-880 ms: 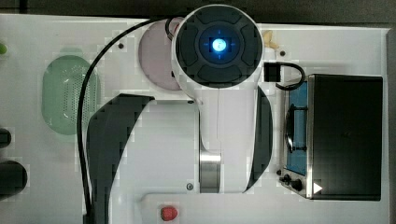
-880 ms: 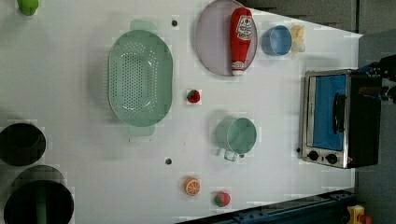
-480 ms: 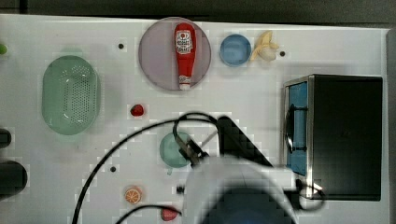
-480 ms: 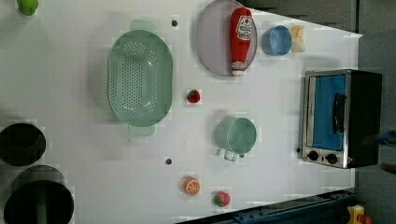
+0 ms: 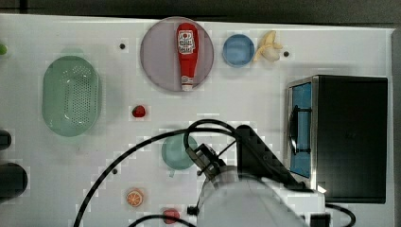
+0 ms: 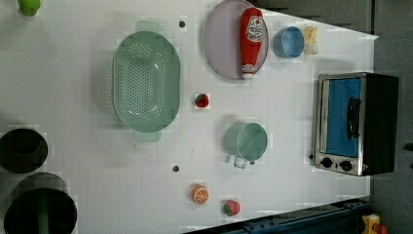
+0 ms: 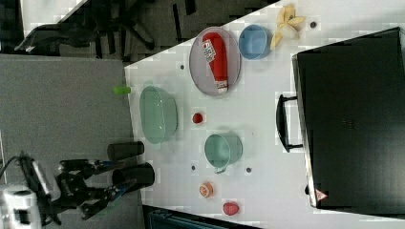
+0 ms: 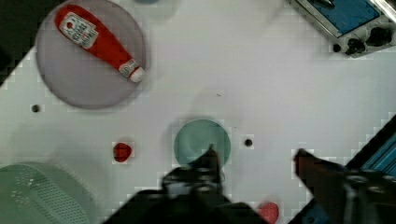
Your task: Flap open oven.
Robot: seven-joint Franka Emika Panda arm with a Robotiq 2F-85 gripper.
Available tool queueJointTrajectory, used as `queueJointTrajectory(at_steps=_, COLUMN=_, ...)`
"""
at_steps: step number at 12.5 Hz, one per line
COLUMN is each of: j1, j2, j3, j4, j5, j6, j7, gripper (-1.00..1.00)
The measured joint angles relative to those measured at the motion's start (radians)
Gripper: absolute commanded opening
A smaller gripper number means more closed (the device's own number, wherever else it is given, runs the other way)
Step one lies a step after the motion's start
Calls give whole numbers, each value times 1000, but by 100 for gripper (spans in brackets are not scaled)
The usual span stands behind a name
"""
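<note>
I see the black boxy toaster oven (image 5: 352, 137), blue flap door shut, facing the top view's left. Hand (image 8: 256, 161) parted, holding nothing, above the bench (image 5: 236, 99).

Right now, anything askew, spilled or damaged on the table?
Nothing spilled or broken. The ketchup bottle lies on its side on the grey plate; a peeled banana sits by the blue bowl. The oven door is shut.
</note>
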Motion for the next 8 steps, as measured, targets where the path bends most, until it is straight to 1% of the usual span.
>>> queueJointTrajectory(at_steps=1, j1=-1, j2=29, j3=-5, j4=0, j5=3, j6=0, j7=1, gripper=-56)
queueJointTrajectory(at_steps=2, j1=-1, j2=61, j3=-15, j4=-4, j5=5, j6=1, j7=2, gripper=-65)
queueJointTrajectory(at_steps=4, j1=1, j2=115, j3=-51, j4=-29, j5=5, j6=6, j7=2, gripper=-65)
queueJointTrajectory(at_steps=6, j1=-1, j2=140, j3=-92, j4=-72, j5=5, j6=15, j7=-11, gripper=-65)
queueJointTrajectory(at_steps=8, j1=-12, j2=180, j3=-115, j4=-78, j5=2, j6=31, j7=-74, gripper=-65)
